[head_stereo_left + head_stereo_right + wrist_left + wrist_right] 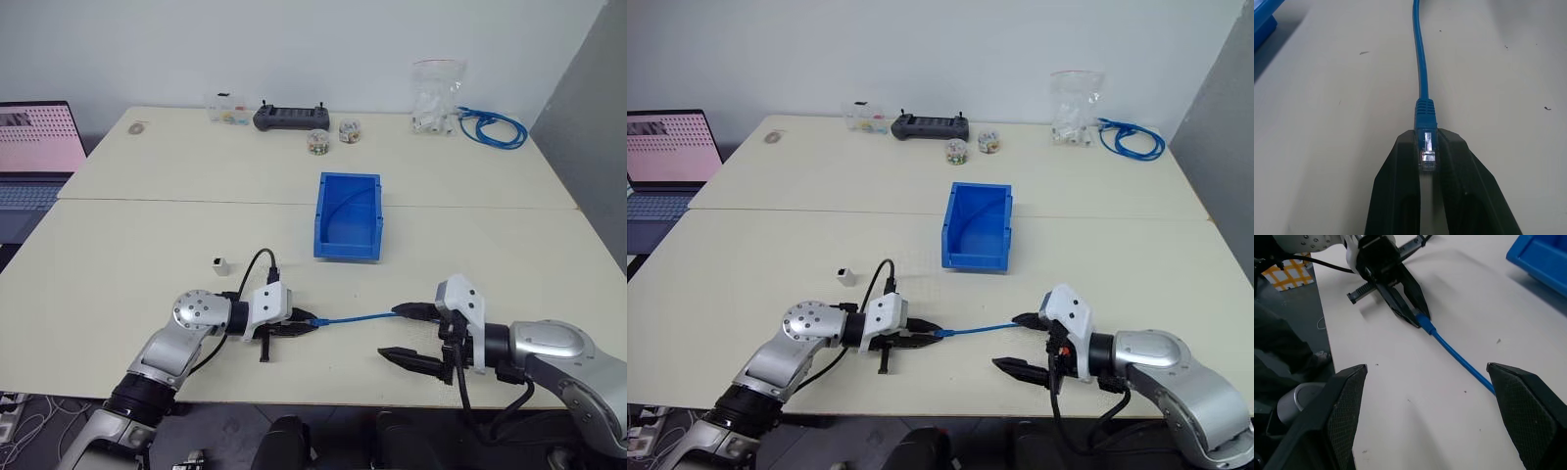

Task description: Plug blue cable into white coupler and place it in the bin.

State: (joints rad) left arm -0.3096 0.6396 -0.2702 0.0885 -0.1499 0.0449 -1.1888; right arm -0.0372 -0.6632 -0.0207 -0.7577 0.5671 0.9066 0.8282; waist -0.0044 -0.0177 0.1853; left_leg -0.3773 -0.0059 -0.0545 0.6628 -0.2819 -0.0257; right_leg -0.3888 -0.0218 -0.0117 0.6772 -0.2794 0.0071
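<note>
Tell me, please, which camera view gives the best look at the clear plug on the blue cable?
The left wrist view: the clear plug sits pinched between the left pincer's black fingers, its contacts visible. The right wrist view shows that end from afar, in the left pincer's tips. In both eye views the blue cable is a thin line, its plug too small to read.

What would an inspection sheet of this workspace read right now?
Surface: pale table, two tops abutting.
Job's things: blue cable lying on table; white coupler standing apart, unplugged; bin mid-table.
Clutter: controller, small jars, plastic bag, coiled blue cable.
Grippers: left gripper shut on blue cable's plug; right gripper open.
Cables: as above.
Surroundings: laptop, white wall.
</note>
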